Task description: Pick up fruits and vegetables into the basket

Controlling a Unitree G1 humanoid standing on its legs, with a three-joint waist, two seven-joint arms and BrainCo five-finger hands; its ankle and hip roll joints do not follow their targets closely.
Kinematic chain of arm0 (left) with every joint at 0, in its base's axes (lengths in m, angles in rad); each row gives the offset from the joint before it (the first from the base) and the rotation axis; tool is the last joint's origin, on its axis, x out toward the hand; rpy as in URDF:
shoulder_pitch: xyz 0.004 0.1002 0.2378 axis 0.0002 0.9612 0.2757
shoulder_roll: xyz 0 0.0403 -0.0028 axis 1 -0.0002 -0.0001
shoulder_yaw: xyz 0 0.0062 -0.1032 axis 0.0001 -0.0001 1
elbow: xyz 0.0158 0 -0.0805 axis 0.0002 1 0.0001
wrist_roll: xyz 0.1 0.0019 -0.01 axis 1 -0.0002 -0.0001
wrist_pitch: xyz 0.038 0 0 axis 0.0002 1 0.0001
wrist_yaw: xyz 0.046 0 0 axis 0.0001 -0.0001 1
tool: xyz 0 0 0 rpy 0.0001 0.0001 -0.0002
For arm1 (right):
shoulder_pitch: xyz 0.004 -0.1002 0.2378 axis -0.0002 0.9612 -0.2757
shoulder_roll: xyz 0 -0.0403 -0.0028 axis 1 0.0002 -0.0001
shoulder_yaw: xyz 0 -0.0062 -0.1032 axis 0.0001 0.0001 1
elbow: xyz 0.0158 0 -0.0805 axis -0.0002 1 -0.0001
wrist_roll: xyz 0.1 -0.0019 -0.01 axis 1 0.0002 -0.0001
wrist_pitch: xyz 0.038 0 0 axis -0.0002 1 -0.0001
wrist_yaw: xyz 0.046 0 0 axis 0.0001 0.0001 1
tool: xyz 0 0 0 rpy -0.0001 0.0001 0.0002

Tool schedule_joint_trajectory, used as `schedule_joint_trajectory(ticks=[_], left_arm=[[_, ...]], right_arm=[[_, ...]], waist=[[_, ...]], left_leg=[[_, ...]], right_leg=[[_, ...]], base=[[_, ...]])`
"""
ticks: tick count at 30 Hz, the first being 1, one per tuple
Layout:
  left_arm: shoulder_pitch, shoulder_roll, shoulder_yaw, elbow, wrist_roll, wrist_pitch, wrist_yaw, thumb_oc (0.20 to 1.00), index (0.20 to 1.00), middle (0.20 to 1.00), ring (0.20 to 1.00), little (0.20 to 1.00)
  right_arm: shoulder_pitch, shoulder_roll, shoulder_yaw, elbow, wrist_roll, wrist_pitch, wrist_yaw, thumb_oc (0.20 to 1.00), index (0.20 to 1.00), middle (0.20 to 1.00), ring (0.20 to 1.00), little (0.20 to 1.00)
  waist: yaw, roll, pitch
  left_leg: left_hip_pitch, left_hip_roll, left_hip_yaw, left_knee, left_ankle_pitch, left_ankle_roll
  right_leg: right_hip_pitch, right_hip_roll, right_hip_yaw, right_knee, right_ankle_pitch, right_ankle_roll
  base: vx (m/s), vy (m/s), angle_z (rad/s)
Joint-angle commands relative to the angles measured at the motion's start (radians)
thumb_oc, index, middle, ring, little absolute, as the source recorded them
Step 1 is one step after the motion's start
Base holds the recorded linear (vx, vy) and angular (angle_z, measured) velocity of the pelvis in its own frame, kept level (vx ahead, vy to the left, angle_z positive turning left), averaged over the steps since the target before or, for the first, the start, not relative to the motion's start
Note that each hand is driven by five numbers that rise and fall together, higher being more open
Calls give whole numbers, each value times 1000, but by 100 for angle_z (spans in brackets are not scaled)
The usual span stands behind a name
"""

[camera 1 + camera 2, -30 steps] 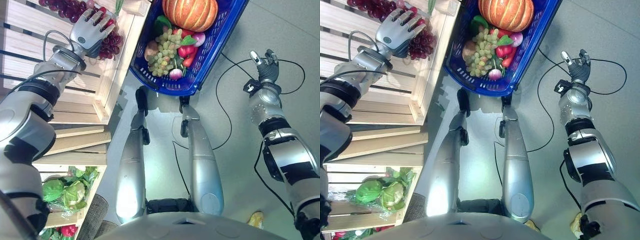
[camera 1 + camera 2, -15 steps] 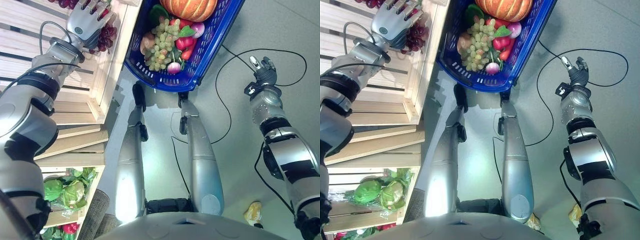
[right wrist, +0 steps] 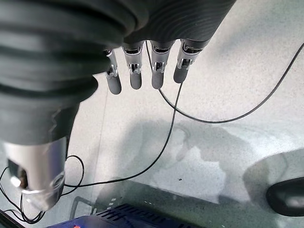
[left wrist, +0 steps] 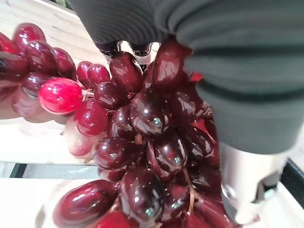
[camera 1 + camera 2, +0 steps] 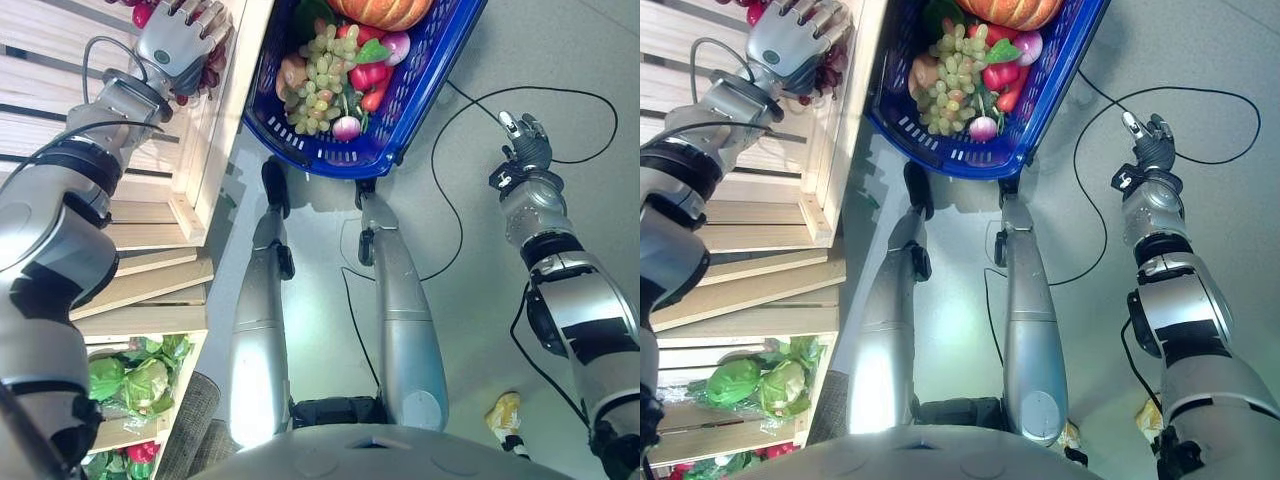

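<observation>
- One bunch of red grapes [image 4: 142, 156] on the wooden crate [image 5: 215, 150], left hand [image 5: 180, 40] open over it.
- One blue basket [image 5: 420, 100]: one pumpkin [image 5: 385, 10], one bunch of green grapes [image 5: 325, 80].
- Right hand [image 3: 142, 71]: fingers straight, empty, above the floor [image 5: 560, 60].

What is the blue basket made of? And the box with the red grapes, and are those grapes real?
The blue basket looks like moulded plastic: shiny, even colour, slotted walls. The crate looks like bare pale wood, with visible slats and grain. The red grapes under the left hand are very glossy with sharp highlights, so they may be plastic, but the look alone can't settle it.
</observation>
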Motion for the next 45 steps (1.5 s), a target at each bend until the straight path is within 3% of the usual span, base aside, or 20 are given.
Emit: schedule_joint_trajectory(ticks=[1,11,27,28,29,30,32,33,40,45], left_arm=[[21,-28,58,111,17,74,-75,200,200,200,200,200],[55,-33,86,138,26,131,-105,200,200,200,200,200],[78,-18,107,126,-65,139,-130,200,200,200,200,200],[80,-15,127,115,-220,135,-118,200,200,200,200,200],[81,-16,138,112,-245,135,-121,200,200,200,200,200],[87,-18,165,107,-390,119,-104,200,200,200,200,200],[91,-17,214,102,-515,90,-118,200,200,200,200,200],[104,-18,263,88,-651,46,-106,200,200,200,200,200],[166,-15,487,-1,-1025,-138,-190,200,200,200,200,200],[261,-36,601,-91,-1220,-228,-275,200,200,200,200,200]], right_arm=[[20,-52,2,-7,30,-40,-1,1000,1000,1000,1000,1000],[22,-41,0,-10,34,-54,-9,1000,1000,1000,1000,1000],[35,-44,3,-22,38,-61,-4,1000,1000,1000,1000,1000],[37,-44,3,-26,39,-59,-5,1000,1000,1000,1000,1000],[37,-43,3,-27,38,-58,-5,1000,1000,1000,1000,1000],[40,-43,2,-31,40,-57,-5,1000,1000,1000,1000,1000],[47,-42,-3,-33,37,-57,0,1000,1000,1000,1000,1000],[57,-37,-7,-41,33,-58,-1,1000,1000,1000,1000,1000],[113,-19,-48,-87,6,-62,-3,1000,1000,1000,1000,1000],[152,-3,-75,-127,-22,-66,-23,1000,1000,1000,1000,1000]], waist=[[-25,22,-44],[-21,26,-44],[-16,33,-44],[-14,33,-44],[-14,33,-44],[-13,32,-44],[-10,30,-44],[-9,30,-44],[1,31,-44],[13,35,-44]], left_leg=[[-32,25,-42,49,-35,-12],[-33,24,-46,45,-32,-16],[-23,23,-44,41,-28,-14],[-21,22,-45,39,-27,-14],[-20,22,-45,38,-27,-13],[-19,23,-45,36,-26,-13],[-15,24,-46,36,-24,-12],[-10,24,-46,36,-23,-12],[25,19,-47,25,-24,-8],[47,12,-50,14,-23,-5]], right_leg=[[49,-7,20,-84,66,81],[49,-13,17,-90,68,82],[58,-16,15,-92,70,80],[61,-15,16,-92,69,80],[62,-15,16,-92,68,80],[62,-13,16,-91,67,79],[67,-11,17,-88,63,78],[72,-9,18,-86,62,77],[104,-8,12,-89,51,73],[124,-10,2,-90,48,70]], base=[[0,0,0],[0,0,0],[0,0,0],[0,0,0],[0,0,0],[0,0,0],[0,0,0],[0,0,0],[1,-23,0],[-9,-40,3]])
